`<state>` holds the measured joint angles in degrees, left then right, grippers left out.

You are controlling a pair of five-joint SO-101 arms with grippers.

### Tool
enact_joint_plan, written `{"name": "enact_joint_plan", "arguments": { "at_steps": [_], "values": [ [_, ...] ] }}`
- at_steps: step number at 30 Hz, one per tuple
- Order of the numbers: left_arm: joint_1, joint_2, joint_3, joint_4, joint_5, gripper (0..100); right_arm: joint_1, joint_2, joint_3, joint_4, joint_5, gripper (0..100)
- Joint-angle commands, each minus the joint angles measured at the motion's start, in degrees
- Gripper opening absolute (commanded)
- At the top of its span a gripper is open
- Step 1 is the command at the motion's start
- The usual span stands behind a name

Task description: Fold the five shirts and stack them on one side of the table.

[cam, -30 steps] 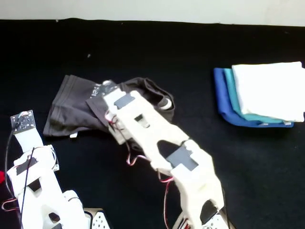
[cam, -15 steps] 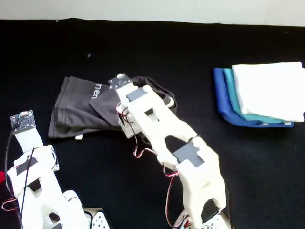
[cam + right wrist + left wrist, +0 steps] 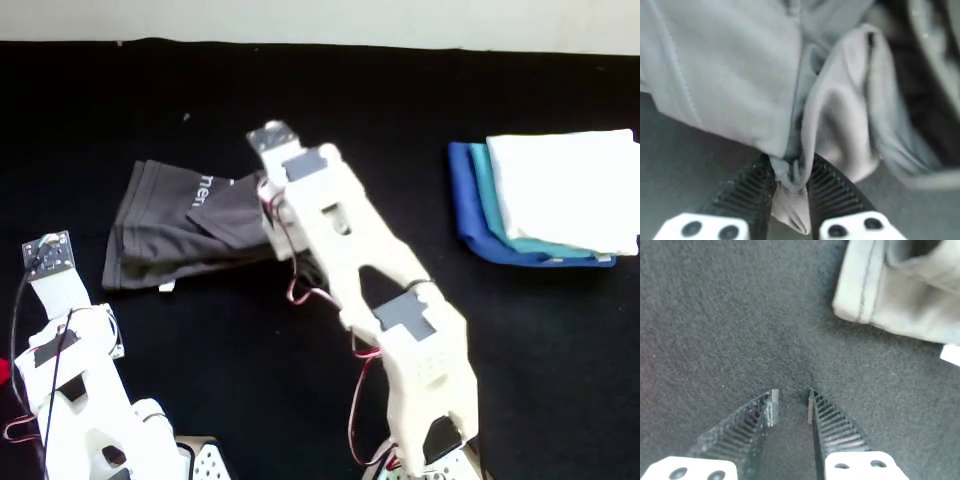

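Right wrist view: your right hand (image 3: pixel 790 172) is clamped on an edge of the gray shirt (image 3: pixel 160 225), likely to fold it over. Your left hand (image 3: pixel 790 402) is parted, empty, over bare surface (image 3: pixel 715 315) beside the hem.

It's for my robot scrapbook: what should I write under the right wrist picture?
The right tool pinches a bunched fold of the grey shirt.

- The right arm (image 3: pixel 350 260) covers the right part of the grey shirt (image 3: pixel 165 225) in the high view.
- The folded stack (image 3: pixel 550 195) is cut by that view's right edge.
- A red thing (image 3: pixel 3 372) at its left edge is too cropped to identify.
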<state>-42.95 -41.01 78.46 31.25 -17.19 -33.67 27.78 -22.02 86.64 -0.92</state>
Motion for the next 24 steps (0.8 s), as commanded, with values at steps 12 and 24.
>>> {"name": "enact_joint_plan", "arguments": {
  "at_steps": [12, 24],
  "values": [
    [1.19, -0.31, -0.04, -0.88, -0.44, 12, 9.36, -18.15, -13.14, 14.46, 0.62, 0.6],
    [5.05, -0.40, -4.18, 5.10, -0.53, 12, 19.30, -37.85, 28.00, -3.74, 9.85, 0.6]
  ]
}}
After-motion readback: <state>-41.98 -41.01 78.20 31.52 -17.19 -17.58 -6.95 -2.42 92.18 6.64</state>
